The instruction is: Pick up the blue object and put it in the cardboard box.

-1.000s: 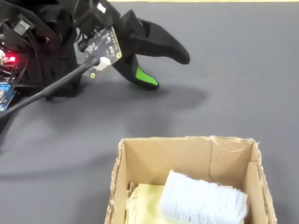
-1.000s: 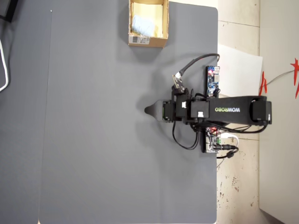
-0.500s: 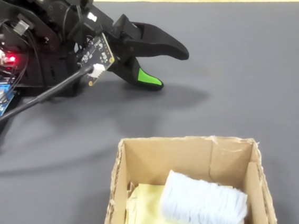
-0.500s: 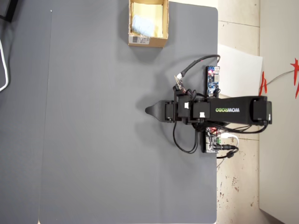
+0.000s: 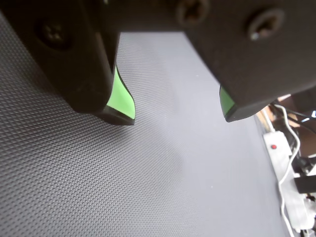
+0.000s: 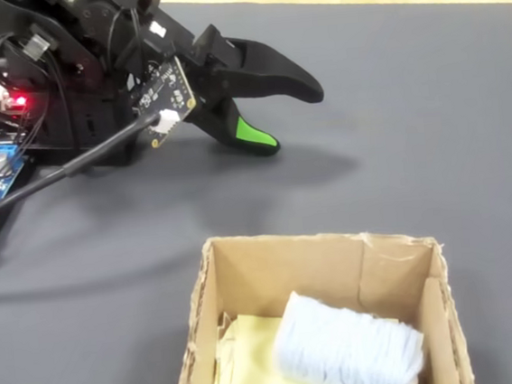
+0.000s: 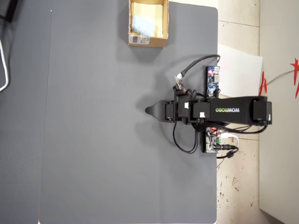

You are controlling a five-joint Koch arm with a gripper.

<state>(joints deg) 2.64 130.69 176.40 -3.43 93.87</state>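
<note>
Clearly end effector (image 5: 180,118) parted wide, empty, above grey mat (image 5: 123,187).

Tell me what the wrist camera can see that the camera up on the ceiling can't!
Only the wrist view shows the gripper close up: open jaws with bright green pads, nothing between them, and a white power strip beside the mat.

Only the overhead view shows the cardboard box with the blue object lying inside it, the whole black arm, and the small blue circuit board.

Both show the dark grey mat and the gripper.
</note>
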